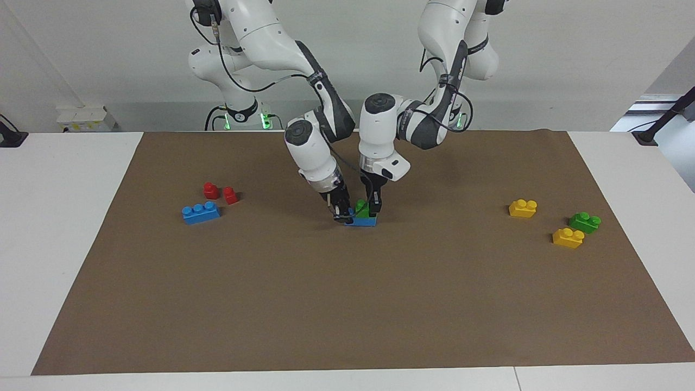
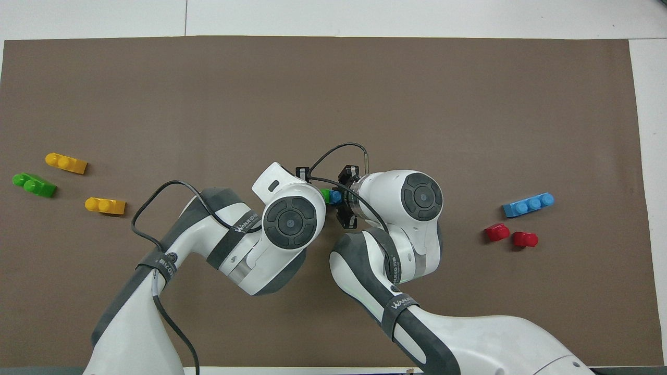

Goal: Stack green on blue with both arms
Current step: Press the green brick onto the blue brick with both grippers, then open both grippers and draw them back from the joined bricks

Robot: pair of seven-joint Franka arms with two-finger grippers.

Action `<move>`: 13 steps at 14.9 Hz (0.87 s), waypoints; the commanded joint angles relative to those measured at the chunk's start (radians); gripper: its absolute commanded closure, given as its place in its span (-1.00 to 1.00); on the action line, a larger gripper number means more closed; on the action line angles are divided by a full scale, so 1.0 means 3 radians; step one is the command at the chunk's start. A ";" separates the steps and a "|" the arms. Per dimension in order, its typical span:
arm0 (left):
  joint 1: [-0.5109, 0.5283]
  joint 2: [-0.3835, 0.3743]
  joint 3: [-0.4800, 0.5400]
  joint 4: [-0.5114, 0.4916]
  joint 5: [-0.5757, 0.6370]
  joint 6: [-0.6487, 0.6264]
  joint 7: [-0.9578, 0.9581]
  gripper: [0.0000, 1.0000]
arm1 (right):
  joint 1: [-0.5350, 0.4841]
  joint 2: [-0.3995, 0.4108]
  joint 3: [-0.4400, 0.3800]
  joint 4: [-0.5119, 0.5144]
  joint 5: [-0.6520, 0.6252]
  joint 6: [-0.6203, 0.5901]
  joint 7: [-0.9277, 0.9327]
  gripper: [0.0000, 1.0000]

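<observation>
At mid-worktop point(image 1: 163, 304), the left tool point(image 1: 373, 209) releases green point(image 1: 362, 208) on blue point(image 1: 362, 220), the right tool point(image 1: 342, 213) grips blue's end; any misalignment could leave the studs unseated, I judge.

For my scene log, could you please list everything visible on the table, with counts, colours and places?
Blue bricks: 2, light blue; one mid-mat under the grippers, one at the right arm's end.
Green bricks: 2; one on the middle blue brick, one at the left arm's end.
Yellow bricks: 2; beside that green.
Red blocks: 2; by the end blue brick,.
Mat: 1, brown.
Left gripper: at green brick.
Right gripper: at blue brick.
</observation>
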 commanded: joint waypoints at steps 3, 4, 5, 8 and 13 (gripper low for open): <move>0.0114 -0.0084 0.0014 0.0011 0.0088 -0.0049 0.0121 -1.00 | -0.0050 0.0015 -0.0003 -0.0026 0.0053 0.0035 0.0018 -1.00; 0.0154 -0.0140 0.0014 0.0006 0.0088 -0.0121 0.0187 -1.00 | -0.0096 0.0015 -0.0008 -0.0016 0.0053 0.0015 0.0013 -1.00; 0.0215 -0.0191 -0.0001 0.0006 0.0088 -0.0198 0.0239 -1.00 | -0.0152 0.0015 -0.0003 -0.0006 0.0053 -0.0021 -0.0007 -1.00; 0.0262 -0.0330 -0.0001 0.0011 0.0078 -0.0387 0.0336 -1.00 | -0.0381 -0.0026 -0.0008 0.0086 0.0053 -0.0266 -0.0135 -1.00; 0.0440 -0.0432 -0.0006 0.0031 0.0068 -0.0581 0.0769 -1.00 | -0.0949 -0.0281 -0.0023 0.0132 0.0048 -0.0782 -0.1272 -1.00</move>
